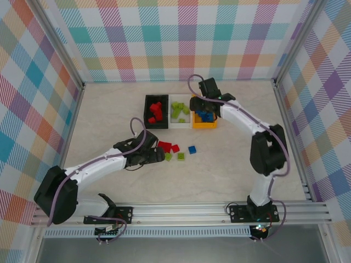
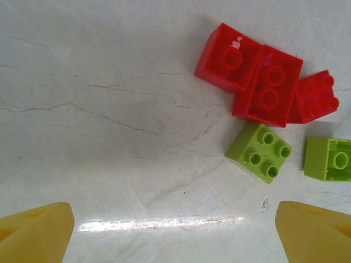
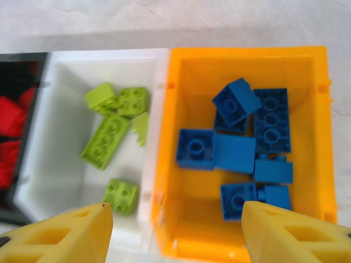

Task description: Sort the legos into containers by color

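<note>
Three bins stand side by side: a black bin (image 1: 156, 126) with red legos (image 1: 155, 111), a white bin (image 1: 179, 125) with lime legos (image 1: 178, 109), and an orange-yellow bin (image 1: 204, 126) with several blue legos (image 3: 236, 148). My right gripper (image 3: 178, 233) hovers open over the orange bin (image 3: 247, 52) and the white bin (image 3: 60, 164), holding nothing. On the table lie three red bricks (image 2: 269, 85), two lime bricks (image 2: 259, 152) and one blue brick (image 1: 192, 149). My left gripper (image 2: 175, 230) is open and empty above bare table, the lime brick just ahead to its right.
The black bin (image 3: 16, 60) shows at the left edge of the right wrist view. Checkered walls and metal rails enclose the table (image 1: 109, 120). The loose bricks sit in the middle, a little in front of the bins.
</note>
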